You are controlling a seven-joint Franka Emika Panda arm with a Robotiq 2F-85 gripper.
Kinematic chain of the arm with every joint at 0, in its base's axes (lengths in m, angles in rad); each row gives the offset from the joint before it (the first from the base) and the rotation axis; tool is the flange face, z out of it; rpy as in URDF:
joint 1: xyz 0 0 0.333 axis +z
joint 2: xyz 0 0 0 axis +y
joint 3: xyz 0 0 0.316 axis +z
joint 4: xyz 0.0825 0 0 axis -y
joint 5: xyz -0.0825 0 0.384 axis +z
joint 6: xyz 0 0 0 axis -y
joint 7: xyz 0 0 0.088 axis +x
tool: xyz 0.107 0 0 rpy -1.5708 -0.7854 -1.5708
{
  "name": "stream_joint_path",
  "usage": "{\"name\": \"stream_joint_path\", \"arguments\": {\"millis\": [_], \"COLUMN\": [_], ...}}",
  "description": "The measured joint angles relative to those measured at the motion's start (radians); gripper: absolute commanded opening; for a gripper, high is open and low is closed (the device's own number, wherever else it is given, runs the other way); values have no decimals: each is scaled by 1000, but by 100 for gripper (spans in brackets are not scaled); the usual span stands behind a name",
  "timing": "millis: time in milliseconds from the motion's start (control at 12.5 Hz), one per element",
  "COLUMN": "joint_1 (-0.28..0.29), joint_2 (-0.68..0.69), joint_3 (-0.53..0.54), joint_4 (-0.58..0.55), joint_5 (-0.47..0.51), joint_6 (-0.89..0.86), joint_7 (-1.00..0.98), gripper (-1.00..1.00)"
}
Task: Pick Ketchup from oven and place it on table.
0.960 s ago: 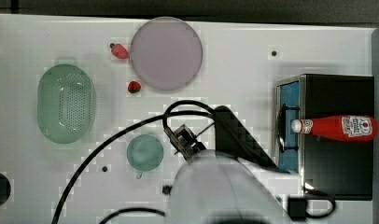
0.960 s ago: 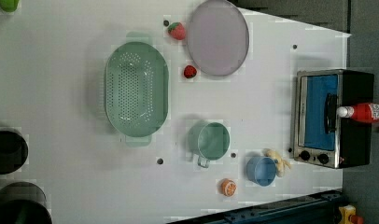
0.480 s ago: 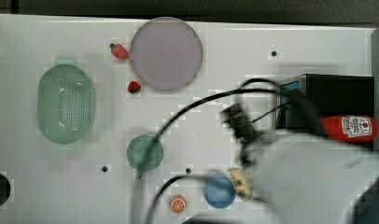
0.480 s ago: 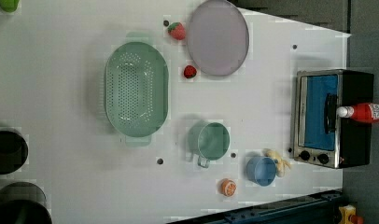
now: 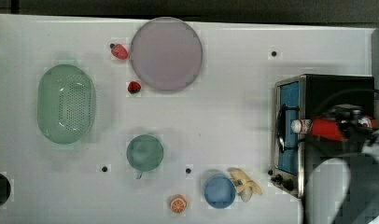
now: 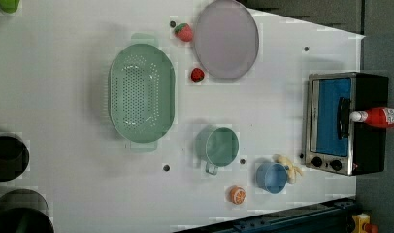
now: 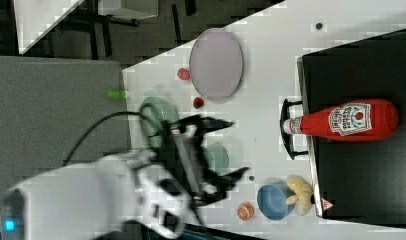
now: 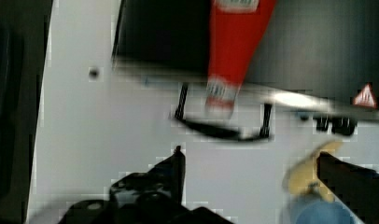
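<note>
The ketchup (image 7: 348, 120) lies on its side on the black top of the oven (image 7: 361, 185), its white cap jutting out over the door handle. It is seen the same way in the left view, ketchup (image 6: 379, 117) on the oven (image 6: 333, 121). In the top view my arm (image 5: 341, 186) reaches over the oven (image 5: 290, 98) and dark wrist parts cover the rear of the ketchup (image 5: 320, 128). My gripper (image 7: 233, 148) stands open and holds nothing. In the wrist view the gripper (image 8: 253, 163) faces the oven's front, with the ketchup (image 8: 234, 51) ahead of it and apart from both fingers. The white table (image 5: 234, 93) bears everything.
On the table are a purple plate (image 5: 166, 53), a green colander (image 5: 66, 103), a green cup (image 5: 144, 153), a blue cup (image 5: 219, 190) beside a banana (image 5: 246, 184), an orange half (image 5: 178, 204) and two strawberries (image 5: 119, 51). Dark round containers (image 6: 8, 158) stand at the left view's left edge.
In the top view my arm has swung from the lower middle to the right and now hangs over the oven. The ketchup has not moved. The fingers have stayed apart.
</note>
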Motion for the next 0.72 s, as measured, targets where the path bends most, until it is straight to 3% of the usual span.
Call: {"name": "stream_joint_path", "arguments": {"millis": [400, 720], "joint_1": [11, 4], "joint_2": [142, 330], "joint_3": [-132, -171], "joint_4": [38, 126], "joint_5": [-16, 19], "joint_6": [85, 170], "joint_7": [0, 0], "gripper": [100, 100]}}
